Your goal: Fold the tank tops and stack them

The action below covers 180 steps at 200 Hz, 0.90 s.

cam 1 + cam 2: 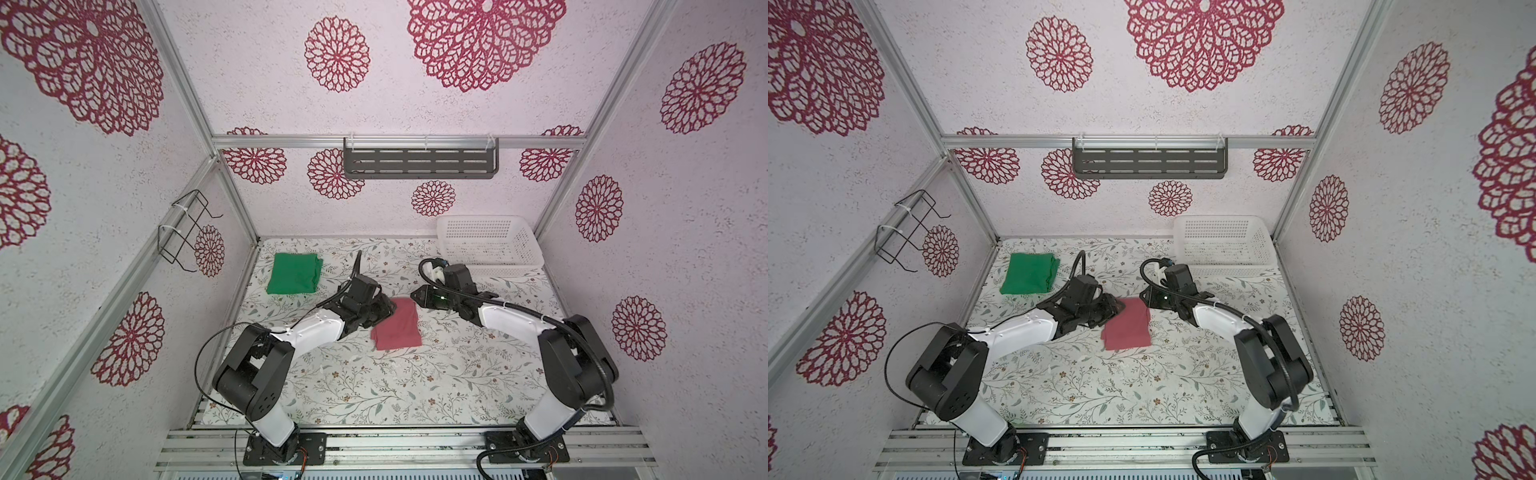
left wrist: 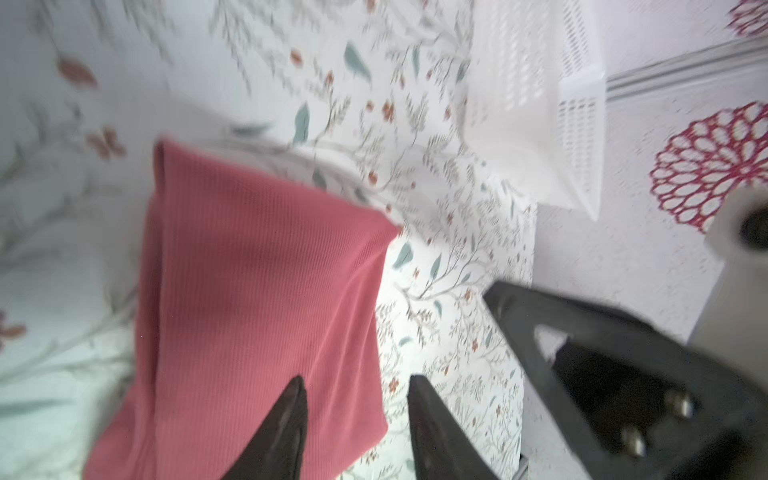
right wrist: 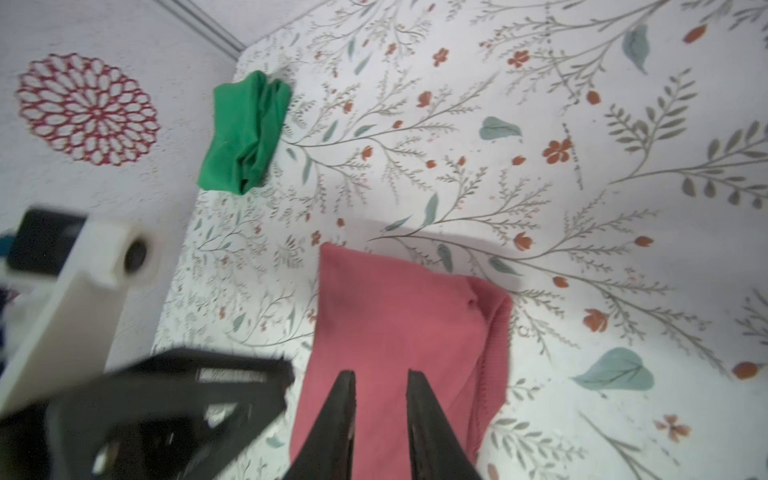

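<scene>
Now, L pincer (image 2: 357, 377) wide, R pincer (image 3: 381, 372) narrow, at red top (image 1: 397, 326) edge; green top (image 1: 295, 273) apart

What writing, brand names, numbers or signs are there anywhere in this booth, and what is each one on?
No text here can be read.
The green tank top, red tank top and white basket: plain, no print visible.
The table cover: flower pattern only.
</scene>
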### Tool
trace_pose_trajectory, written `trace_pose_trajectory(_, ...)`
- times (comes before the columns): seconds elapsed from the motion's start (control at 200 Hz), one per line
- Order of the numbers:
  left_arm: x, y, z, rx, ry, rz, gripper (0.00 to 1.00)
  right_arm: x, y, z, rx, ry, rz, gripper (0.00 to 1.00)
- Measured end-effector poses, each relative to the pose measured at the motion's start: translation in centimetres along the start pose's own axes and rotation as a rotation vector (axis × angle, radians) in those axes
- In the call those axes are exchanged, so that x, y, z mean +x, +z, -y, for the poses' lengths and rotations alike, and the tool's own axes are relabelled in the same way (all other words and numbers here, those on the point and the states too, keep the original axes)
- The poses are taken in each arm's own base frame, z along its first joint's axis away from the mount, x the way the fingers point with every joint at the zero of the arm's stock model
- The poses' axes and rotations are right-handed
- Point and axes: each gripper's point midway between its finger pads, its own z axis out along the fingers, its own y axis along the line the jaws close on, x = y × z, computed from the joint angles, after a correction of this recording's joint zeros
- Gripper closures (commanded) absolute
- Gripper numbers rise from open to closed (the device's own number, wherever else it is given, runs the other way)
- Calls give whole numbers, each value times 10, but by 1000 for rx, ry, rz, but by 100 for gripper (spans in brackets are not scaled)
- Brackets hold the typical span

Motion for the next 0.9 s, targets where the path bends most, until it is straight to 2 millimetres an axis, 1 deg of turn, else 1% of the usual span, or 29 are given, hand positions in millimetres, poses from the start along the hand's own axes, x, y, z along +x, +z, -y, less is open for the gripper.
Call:
trace_pose_trajectory(0.045,-13,1,2,8,-1,19,58,10,-2,-6,-16,-4,-15,75)
trace_pose_trajectory(0.08,-23,5,0,5,-3,32,58,21,-1,-8,-24,2,-37,75)
trace_pose_trajectory(0.15,-30,17,-9,-16,-8,31,58,46,4,-5,-26,17,-90,75)
trace_pose_trajectory(0.19,-29,27,-17,-36,-8,19,58,62,6,-1,-19,32,-127,76)
trace_pose_trajectory(0.26,-21,44,-33,-71,-11,-14,59,84,9,8,-3,61,-171,76)
trace_pose_trajectory(0.385,-6,65,-57,-129,-18,-64,59,112,11,31,39,117,-212,77)
trace_pose_trajectory(0.415,-6,69,-59,-132,-17,-67,59,118,11,36,52,125,-219,77)
trace_pose_trajectory(0.52,-11,75,-53,-118,-6,-62,59,133,10,48,77,154,-238,77)
trace_pose_trajectory(0.59,-11,75,-52,-114,0,-67,55,130,11,46,75,157,-233,77)
trace_pose_trajectory(0.646,-11,72,-50,-114,5,-69,47,125,11,43,79,153,-233,75)
trace_pose_trajectory(0.691,-11,64,-46,-121,21,-70,39,118,9,39,86,143,-228,72)
trace_pose_trajectory(0.721,-13,56,-42,-124,27,-64,35,110,7,35,87,132,-219,69)
trace_pose_trajectory(0.781,-19,34,-28,-121,55,-47,29,91,0,25,76,99,-189,60)
trace_pose_trajectory(0.851,-32,2,-6,-93,99,0,24,65,-12,14,55,73,-140,50)
trace_pose_trajectory(0.901,-40,-18,8,-56,118,36,21,47,-20,11,46,66,-102,45)
